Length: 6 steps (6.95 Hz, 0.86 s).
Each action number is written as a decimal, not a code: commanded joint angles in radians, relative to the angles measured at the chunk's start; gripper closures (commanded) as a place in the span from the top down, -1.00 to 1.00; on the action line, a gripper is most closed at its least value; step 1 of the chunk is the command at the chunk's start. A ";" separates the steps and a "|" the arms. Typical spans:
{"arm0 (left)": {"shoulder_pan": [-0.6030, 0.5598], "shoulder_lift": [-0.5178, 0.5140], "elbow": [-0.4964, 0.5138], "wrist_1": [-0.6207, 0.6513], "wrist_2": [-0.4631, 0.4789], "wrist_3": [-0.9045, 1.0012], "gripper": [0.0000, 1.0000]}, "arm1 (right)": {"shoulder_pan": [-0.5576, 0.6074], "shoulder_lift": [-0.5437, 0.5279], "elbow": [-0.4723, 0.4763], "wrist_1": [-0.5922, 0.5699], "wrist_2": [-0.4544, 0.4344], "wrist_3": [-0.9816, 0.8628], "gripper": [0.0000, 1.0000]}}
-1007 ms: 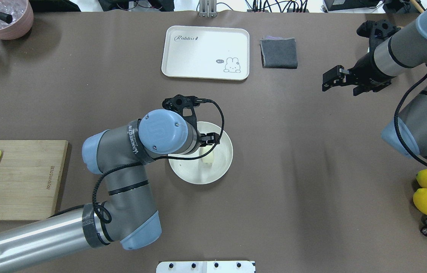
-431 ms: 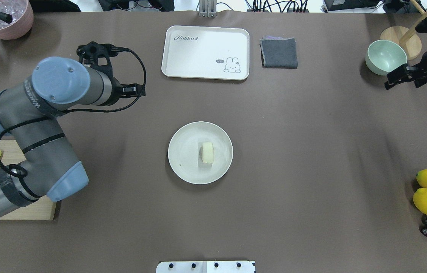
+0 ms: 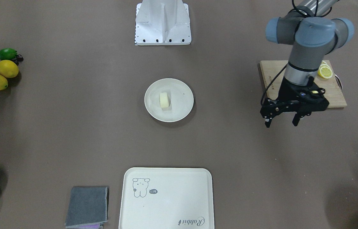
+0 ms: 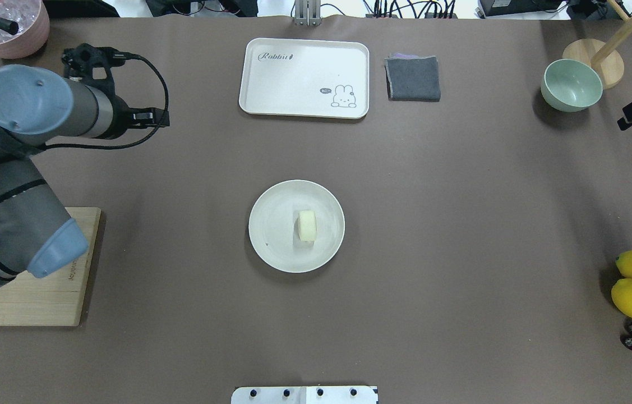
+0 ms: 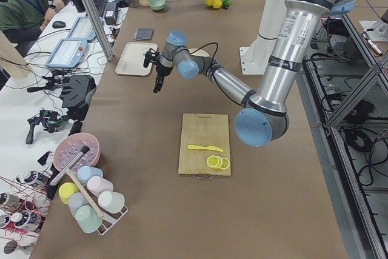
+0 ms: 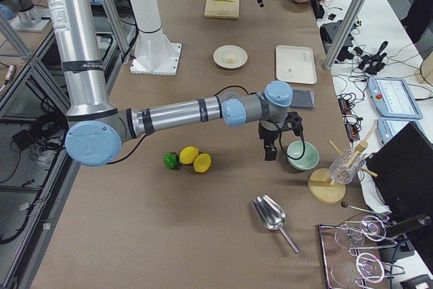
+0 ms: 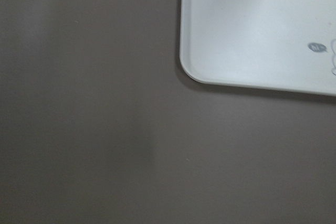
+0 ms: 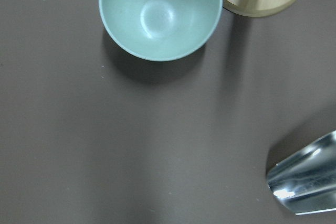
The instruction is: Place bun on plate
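overhead exterior: bun (image 4: 307,225) sits on the plate (image 4: 273,224).

A: Where do the wide views sit?
B: One hangs behind the robot, looking forward and down. Another faces it from across the table (image 4: 461,224), steeply down. Both centre the plate (image 4: 269,247).
A: The side ones?
B: High at each table end, looking along it.
A: And the wrists?
B: Close, straight down: left catches the rabbit tray (image 7: 252,35) corner, right the pale green bowl (image 8: 160,14).
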<state>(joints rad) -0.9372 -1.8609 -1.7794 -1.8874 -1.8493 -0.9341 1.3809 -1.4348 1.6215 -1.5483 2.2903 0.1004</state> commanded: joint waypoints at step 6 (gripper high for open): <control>-0.584 0.402 0.047 0.002 -0.416 0.544 0.95 | 0.155 -0.114 -0.012 -0.018 0.040 -0.143 1.00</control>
<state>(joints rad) -1.4521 -1.4839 -1.7411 -1.8940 -2.2135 -0.4221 1.5342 -1.5442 1.6136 -1.5664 2.3261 -0.0459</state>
